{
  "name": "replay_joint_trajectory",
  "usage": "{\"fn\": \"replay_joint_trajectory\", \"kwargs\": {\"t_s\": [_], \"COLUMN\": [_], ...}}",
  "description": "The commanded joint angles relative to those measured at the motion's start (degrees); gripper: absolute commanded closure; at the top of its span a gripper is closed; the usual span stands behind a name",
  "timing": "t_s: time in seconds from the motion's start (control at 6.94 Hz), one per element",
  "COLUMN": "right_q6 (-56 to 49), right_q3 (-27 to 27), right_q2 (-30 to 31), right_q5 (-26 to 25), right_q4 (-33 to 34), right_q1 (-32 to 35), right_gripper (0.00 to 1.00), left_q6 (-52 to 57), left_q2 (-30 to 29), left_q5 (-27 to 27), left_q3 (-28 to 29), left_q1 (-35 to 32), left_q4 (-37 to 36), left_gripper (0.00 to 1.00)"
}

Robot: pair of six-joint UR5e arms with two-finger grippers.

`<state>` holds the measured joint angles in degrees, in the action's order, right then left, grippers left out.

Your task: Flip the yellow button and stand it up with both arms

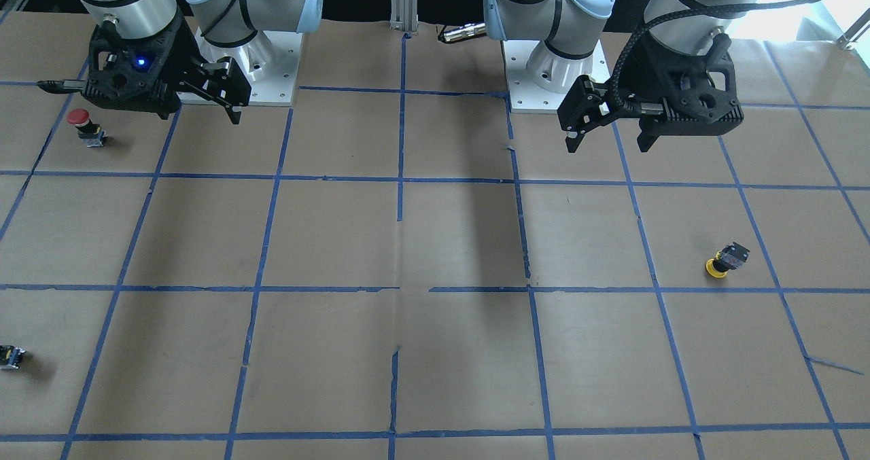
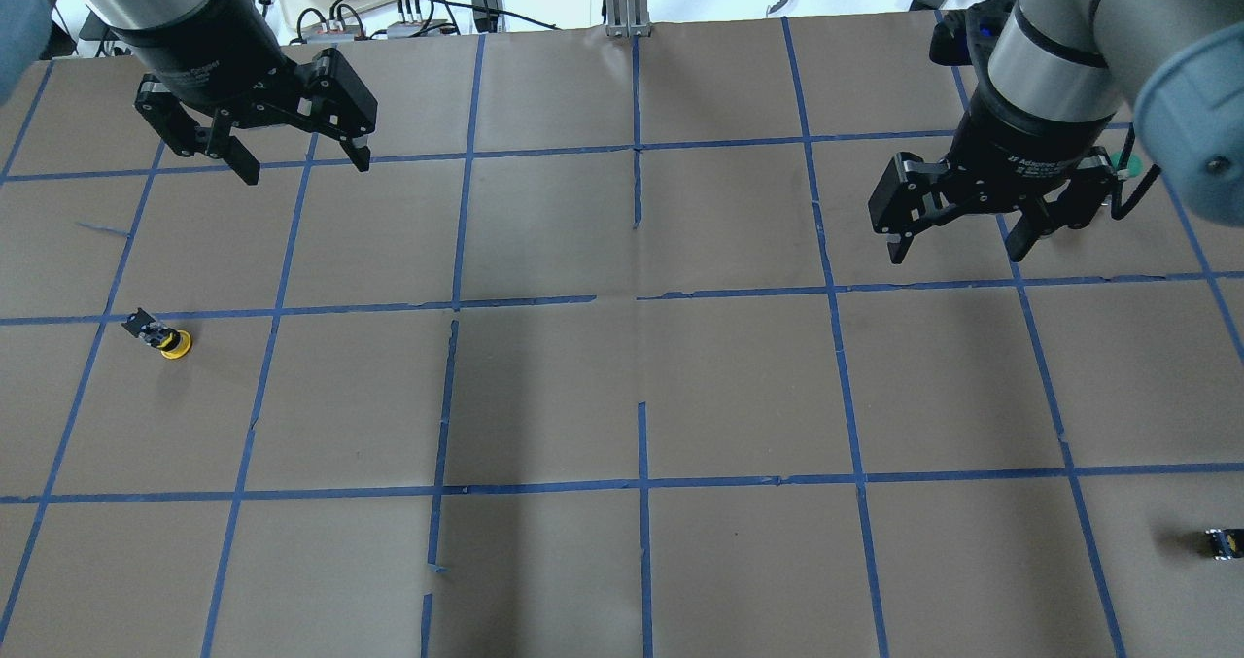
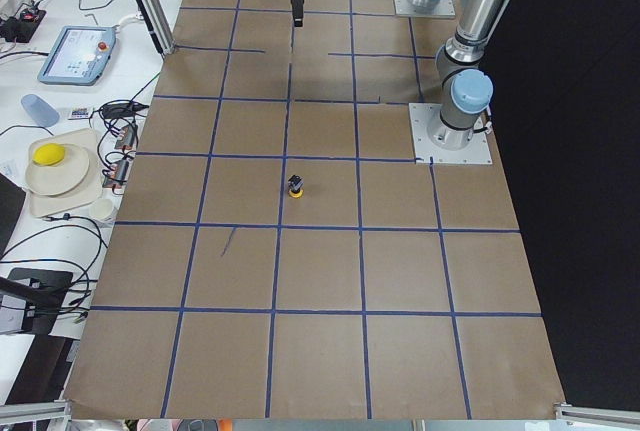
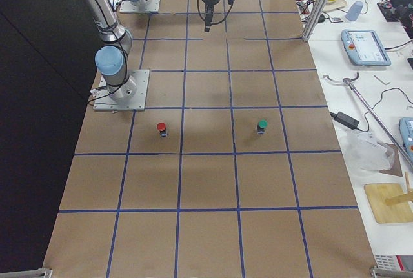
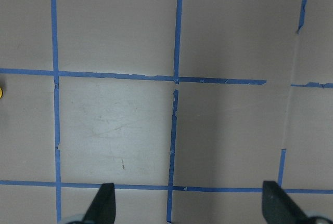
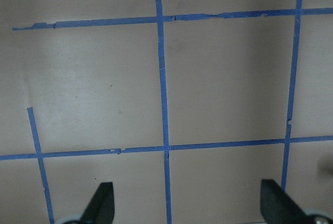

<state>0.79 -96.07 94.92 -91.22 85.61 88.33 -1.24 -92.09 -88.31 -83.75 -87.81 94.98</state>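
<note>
black left pincer (image 2: pixel 307 168) and right pincer (image 2: pixel 957 253) agape, aloft

The yellow button (image 3: pixel 295 187) sits on the brown-papered table (image 3: pixel 330 351) inside one blue-taped square, yellow cap nearer the camera and dark body behind it, too small to tell whether it stands or lies. On the robot's side of the button, well apart, is the base plate (image 3: pixel 452 143) of the left arm (image 3: pixel 465 51); far beyond the button the left gripper (image 3: pixel 296 13) hangs above the table, edge-on. On the button's opposite side, off the table, lie a plate (image 3: pixel 40 183), a blue cup (image 3: pixel 38 109) and a tablet (image 3: pixel 78 54).
</note>
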Motion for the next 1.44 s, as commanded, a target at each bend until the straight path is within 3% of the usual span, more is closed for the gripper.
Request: {"fn": "replay_joint_trajectory", "kwargs": {"t_s": [0.0, 0.29, 0.72, 0.86, 1.3], "right_q6": [0.0, 0.0, 0.0, 0.0, 0.1], "right_q3": [0.0, 0.0, 0.0, 0.0, 0.0], "right_q2": [0.0, 0.1, 0.2, 0.1, 0.3], "right_q5": [0.0, 0.1, 0.0, 0.0, 0.2], "right_q4": [0.0, 0.0, 0.0, 0.0, 0.0], "right_q1": [0.0, 0.0, 0.0, 0.0, 0.0], "right_gripper": [0.00, 0.00, 0.00, 0.00, 0.00], "left_q6": [0.3, 5.8, 29.9, 39.2, 59.4], "left_q2": [-0.2, -0.3, -0.3, -0.9, -6.2], "left_q5": [0.1, -0.3, 0.0, 0.0, -0.5], "left_q3": [-0.1, -0.8, -8.5, -10.8, -15.0], "left_q1": [0.2, 1.8, 18.2, 24.2, 33.4], "left_q4": [0.1, 0.8, 1.0, -1.3, -14.7], "left_gripper": [0.00, 0.00, 0.00, 0.00, 0.00]}}
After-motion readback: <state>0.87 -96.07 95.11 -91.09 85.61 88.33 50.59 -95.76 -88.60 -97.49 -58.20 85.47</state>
